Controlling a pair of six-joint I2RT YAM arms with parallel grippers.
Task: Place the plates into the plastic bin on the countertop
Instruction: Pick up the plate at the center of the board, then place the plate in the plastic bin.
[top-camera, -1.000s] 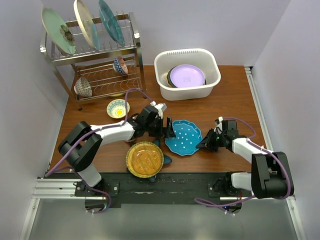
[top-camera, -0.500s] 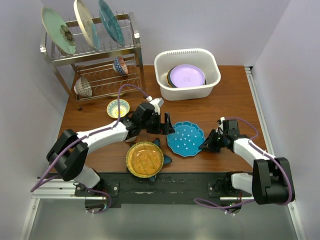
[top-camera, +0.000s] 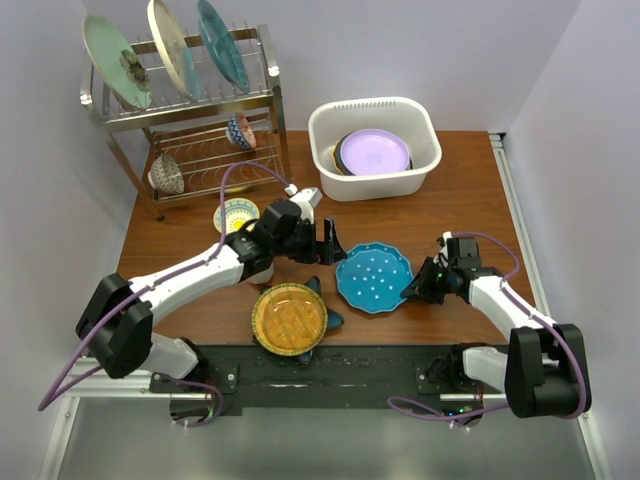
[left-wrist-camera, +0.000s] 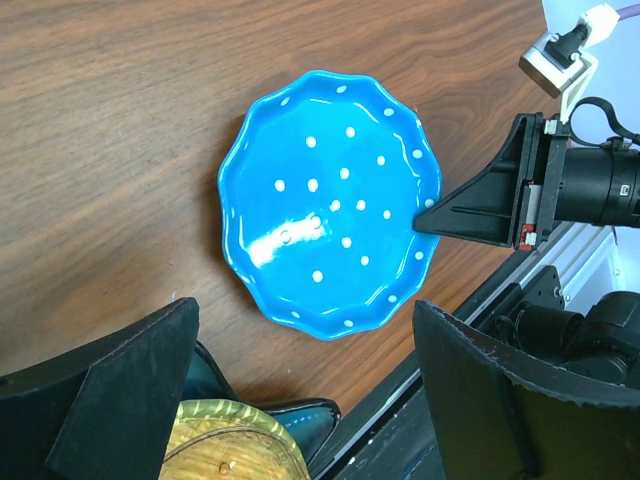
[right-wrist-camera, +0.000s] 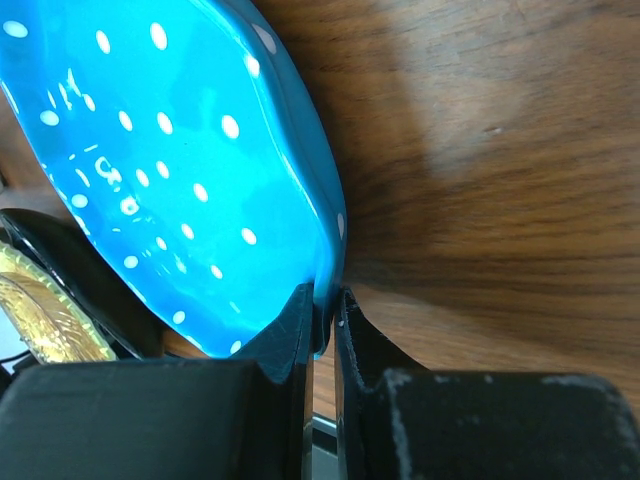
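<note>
A blue dotted plate (top-camera: 373, 278) (left-wrist-camera: 330, 200) (right-wrist-camera: 170, 170) is at the front middle of the countertop (top-camera: 460, 190). My right gripper (top-camera: 408, 293) (right-wrist-camera: 325, 320) is shut on its right rim. My left gripper (top-camera: 328, 250) (left-wrist-camera: 305, 312) hovers open just left of the plate, not touching it. An amber plate (top-camera: 289, 319) (left-wrist-camera: 235, 450) lies on a teal star-shaped plate (top-camera: 331, 320) (left-wrist-camera: 300, 425) near the front edge. The white plastic bin (top-camera: 375, 105) at the back holds a lavender plate (top-camera: 373, 152) on top of others.
A steel wire rack (top-camera: 200, 130) at the back left carries a mint plate (top-camera: 117, 62), a striped-rim plate (top-camera: 170, 45) and a dark teal plate (top-camera: 222, 42), with small bowls (top-camera: 240, 130) below. Another small bowl (top-camera: 236, 216) sits beside my left arm.
My left gripper has drawn back from the blue plate's left rim, its arm stretching out further. The plate, held by my right gripper, has shifted slightly to the right.
</note>
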